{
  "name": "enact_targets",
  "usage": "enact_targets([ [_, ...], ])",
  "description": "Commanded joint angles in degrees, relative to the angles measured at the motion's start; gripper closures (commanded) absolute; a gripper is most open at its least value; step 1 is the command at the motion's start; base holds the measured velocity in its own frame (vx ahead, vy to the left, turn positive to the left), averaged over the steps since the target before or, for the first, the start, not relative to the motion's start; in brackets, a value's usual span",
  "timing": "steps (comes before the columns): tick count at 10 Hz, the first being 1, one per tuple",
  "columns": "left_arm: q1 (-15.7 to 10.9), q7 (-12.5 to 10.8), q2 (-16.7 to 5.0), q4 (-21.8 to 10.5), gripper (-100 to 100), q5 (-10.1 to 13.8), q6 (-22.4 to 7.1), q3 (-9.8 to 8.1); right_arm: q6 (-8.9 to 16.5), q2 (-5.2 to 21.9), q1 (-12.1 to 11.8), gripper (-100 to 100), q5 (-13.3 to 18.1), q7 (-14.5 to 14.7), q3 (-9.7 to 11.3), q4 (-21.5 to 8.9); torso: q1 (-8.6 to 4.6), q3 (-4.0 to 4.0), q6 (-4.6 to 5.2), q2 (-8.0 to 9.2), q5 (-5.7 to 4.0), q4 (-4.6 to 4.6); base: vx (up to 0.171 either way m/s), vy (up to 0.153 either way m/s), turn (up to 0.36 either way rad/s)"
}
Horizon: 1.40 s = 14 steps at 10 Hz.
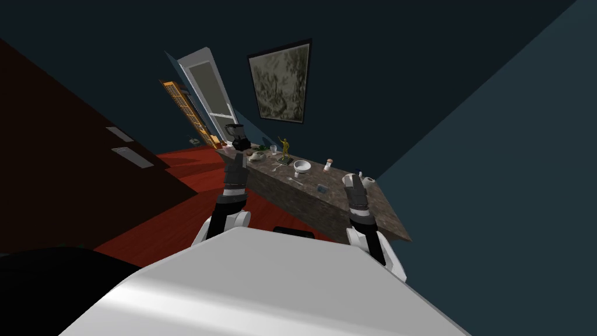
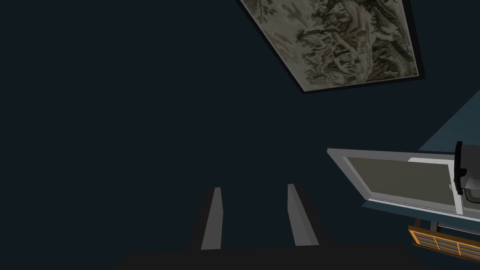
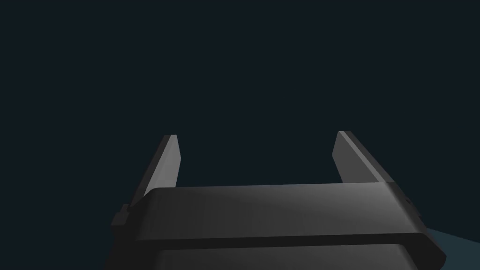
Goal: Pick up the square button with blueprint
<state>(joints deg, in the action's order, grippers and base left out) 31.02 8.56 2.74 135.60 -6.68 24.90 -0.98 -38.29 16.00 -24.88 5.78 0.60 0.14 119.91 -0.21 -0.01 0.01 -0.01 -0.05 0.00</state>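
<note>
Gaping empty, the left gripper (image 2: 253,187) and right gripper (image 3: 257,133) held nothing. The square button (image 1: 322,188) lay near the counter's (image 1: 379,219) front edge, between both arms; past it sat a spoon (image 1: 294,181), white bowl (image 1: 301,167), shaker (image 1: 328,165), then a yellow figurine (image 1: 285,149).

Mottled brown counter (image 1: 385,219), red floor (image 1: 175,224), yellow figurine (image 1: 285,149), white bowl (image 1: 302,168), grey-blue square button (image 1: 322,188).
</note>
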Motion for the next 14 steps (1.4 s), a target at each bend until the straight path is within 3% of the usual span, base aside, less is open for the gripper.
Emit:
enact_targets([
  [1, 0.00, 0.00, 0.00, 0.00, 0, 0.00, 0.00, 0.00, -0.64, 2.86, 0.62, -100, 1.39, -0.01, 0.44, -1.63, 0.00, 0.00, 0.00, 0.00, 0.00, 0.00, -0.001, -0.047, 0.042],
  [14, 0.00, 0.00, 0.00, 0.00, 0, 0.00, 0.00, 0.00, -5.50, 20.17, 5.22, -100, 9.28, -0.30, 2.82, -13.33, 0.02, 0.01, 0.00, 0.01, 0.01, 0.00, -0.008, -0.038, 0.056],
])
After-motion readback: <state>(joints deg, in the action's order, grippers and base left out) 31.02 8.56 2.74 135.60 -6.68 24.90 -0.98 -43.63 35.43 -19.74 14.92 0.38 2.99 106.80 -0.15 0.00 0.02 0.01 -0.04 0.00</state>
